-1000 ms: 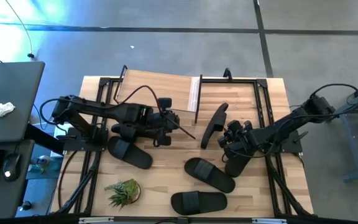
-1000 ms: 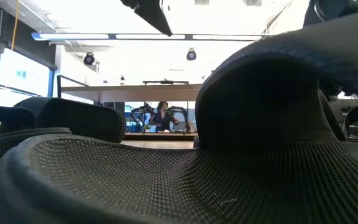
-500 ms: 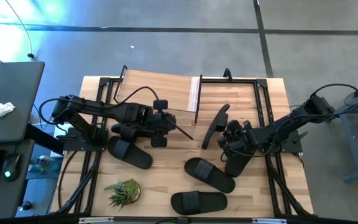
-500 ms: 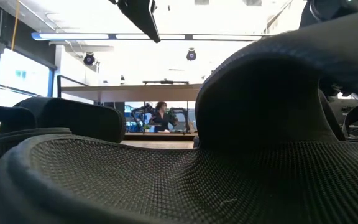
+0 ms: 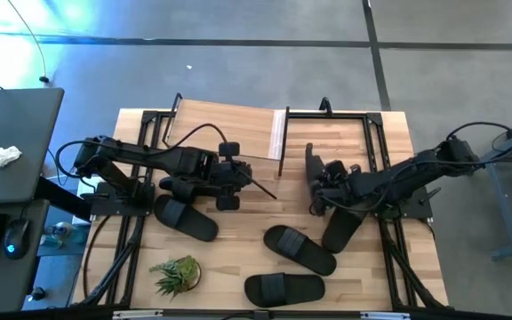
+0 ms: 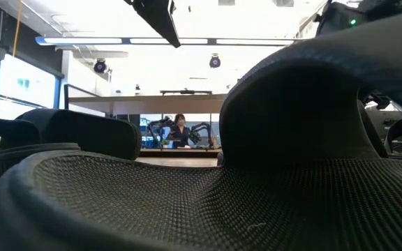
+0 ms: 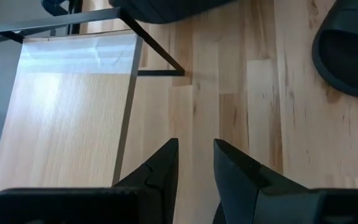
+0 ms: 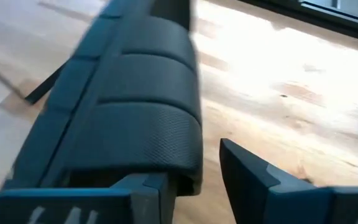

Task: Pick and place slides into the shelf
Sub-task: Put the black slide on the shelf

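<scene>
My right gripper (image 5: 314, 182) grips a slide (image 8: 129, 112) edge-up (beside the shelf (image 5: 225, 133)); my left gripper (image 7: 194, 165) is open, empty.

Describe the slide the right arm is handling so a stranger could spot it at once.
Start at the shelf at the table's far edge, then look just right of it, where the right pincer reaches in. The slide there stands on its edge against the pincer's fingers. The other slides in view lie flat on the table.
</scene>
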`<state>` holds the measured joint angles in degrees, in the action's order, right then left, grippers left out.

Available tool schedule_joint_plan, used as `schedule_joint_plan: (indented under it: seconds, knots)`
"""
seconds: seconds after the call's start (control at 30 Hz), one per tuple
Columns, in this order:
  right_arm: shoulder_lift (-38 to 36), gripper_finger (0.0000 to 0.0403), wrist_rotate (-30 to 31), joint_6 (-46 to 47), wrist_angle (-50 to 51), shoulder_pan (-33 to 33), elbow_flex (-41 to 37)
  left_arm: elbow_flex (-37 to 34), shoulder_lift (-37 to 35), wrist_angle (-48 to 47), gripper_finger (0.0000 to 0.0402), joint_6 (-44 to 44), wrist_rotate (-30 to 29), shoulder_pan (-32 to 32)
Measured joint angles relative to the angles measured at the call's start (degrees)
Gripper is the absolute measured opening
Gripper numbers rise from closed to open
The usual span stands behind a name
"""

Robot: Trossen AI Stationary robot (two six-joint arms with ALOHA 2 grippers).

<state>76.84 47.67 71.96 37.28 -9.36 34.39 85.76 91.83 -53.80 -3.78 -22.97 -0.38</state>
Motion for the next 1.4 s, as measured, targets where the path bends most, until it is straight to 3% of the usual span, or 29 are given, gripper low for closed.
schedule_joint_plan:
  seconds: [0.27, 0.63, 1.1, 1.23, 1.4]
  knots:
    - [0.0, 0.0008, 1.5, 0.0, 0.1, 2.7, 0.0, 0.0, 0.0, -0.4, 0.0088, 1.1, -0.2, 0.0]
    - [-0.4, 0.0002, 2.8, -0.8, 0.9, 0.4, 2.0, 0.0, -1.4, -1.1, 0.0083, 3.2, 2.4, 0.0]
    - [-1.9, 0.0001, 4.4, -6.3, 33.7, -10.2, 30.9, 0.0, -6.8, -4.4, 0.0004, 5.7, 8.0, 0.0]
    - [-1.9, 0.0000, 9.6, -11.5, 34.8, -12.4, 39.3, 0.0, -8.5, -4.9, 0.0005, 5.8, 8.8, -0.1]
    - [-1.8, 0.0000, 15.8, -22.0, 33.2, -10.6, 47.8, 0.0, -10.3, -6.1, 0.0003, 6.0, 8.9, 0.0]
